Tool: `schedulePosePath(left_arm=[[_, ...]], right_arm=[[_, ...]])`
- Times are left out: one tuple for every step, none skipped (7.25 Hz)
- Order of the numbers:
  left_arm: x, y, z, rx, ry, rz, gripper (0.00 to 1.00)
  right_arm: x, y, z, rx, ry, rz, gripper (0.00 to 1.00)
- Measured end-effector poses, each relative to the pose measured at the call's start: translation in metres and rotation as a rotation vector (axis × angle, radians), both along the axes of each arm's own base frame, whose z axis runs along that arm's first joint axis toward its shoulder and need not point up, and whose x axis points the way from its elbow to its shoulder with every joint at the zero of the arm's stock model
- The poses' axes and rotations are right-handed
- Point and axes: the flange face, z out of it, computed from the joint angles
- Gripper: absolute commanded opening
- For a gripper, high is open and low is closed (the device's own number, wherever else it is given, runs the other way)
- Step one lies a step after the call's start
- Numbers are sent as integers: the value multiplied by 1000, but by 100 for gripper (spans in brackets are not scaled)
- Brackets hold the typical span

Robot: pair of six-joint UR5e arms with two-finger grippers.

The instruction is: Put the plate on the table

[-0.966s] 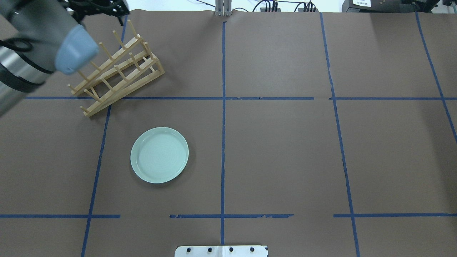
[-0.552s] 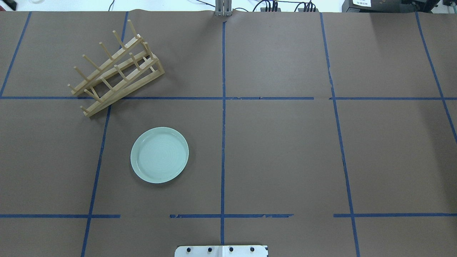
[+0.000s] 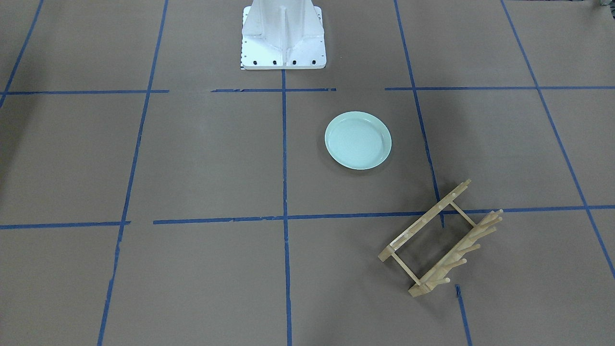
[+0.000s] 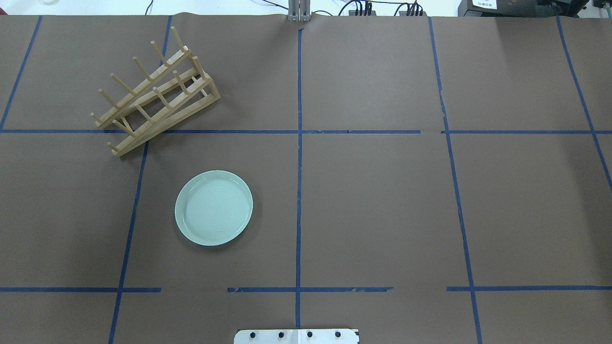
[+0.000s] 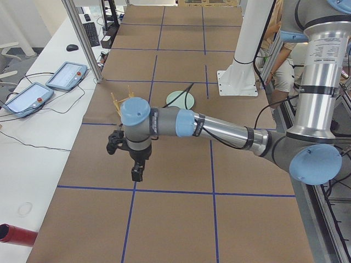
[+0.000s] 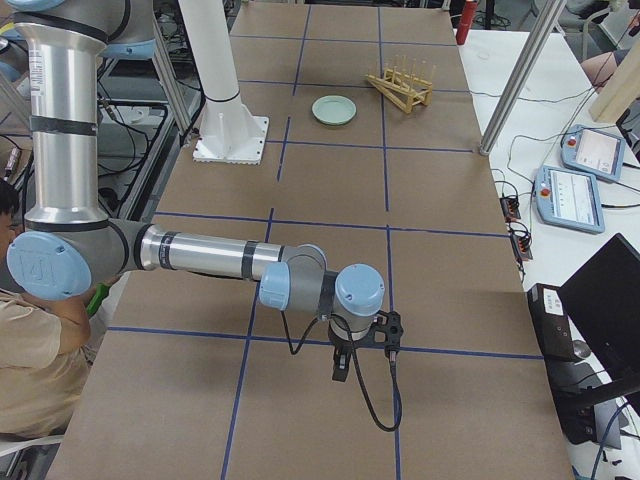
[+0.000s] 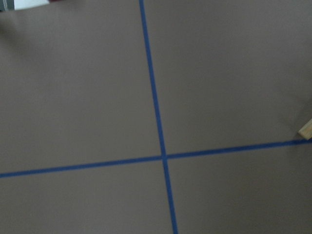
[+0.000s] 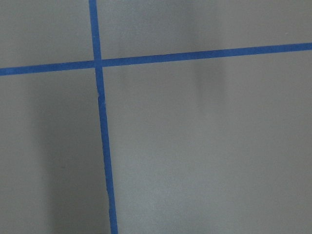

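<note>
On the counter [image 4: 382,205], seen from overhead, the plate [image 4: 213,208] lies flat and right side up at about 11 o'clock from the base [image 4: 296,336]. It sits inside one grid cell and touches none of the tape lines [image 4: 299,167]. The rack [image 4: 155,91] stands at 11 o'clock from the plate, near but apart from it, with no dish in its pegs. Neither arm reaches into the overhead or front views. The side views show each arm stretched low over its own end of the counter, well apart from the plate. Nothing is seen hanging from the left fingers [image 5: 136,173] or the right fingers [image 6: 341,366]. Whether either pair is open or closed cannot be told from those side views, and the wrist cameras show only tape crossings and, in the left one, an end of the rack. Judged from this, the placing step looks finished and the plate is released. The next move would call for no more than keeping both arms away from it. As for room, brown surface shows all round the plate's rim and the counter edges are far off. Only the rack at 11 o'clock would crowd an approach from that side.
</note>
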Motion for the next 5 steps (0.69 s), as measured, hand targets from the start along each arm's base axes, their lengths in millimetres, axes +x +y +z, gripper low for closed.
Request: schedulePosePath(left_arm=[[2, 15, 16, -28, 42, 1, 100], [5, 19, 30, -43, 87, 2, 100], [7, 19, 37, -36, 107, 3, 100], [8, 19, 41, -27, 112, 4, 100], [8, 17, 45, -28, 113, 3, 100]], right_arm=[[0, 0, 0, 0, 0, 0, 100], [0, 0, 0, 0, 0, 0, 100], [0, 0, 0, 0, 0, 0, 100], [0, 0, 0, 0, 0, 0, 100], [0, 0, 0, 0, 0, 0, 100]])
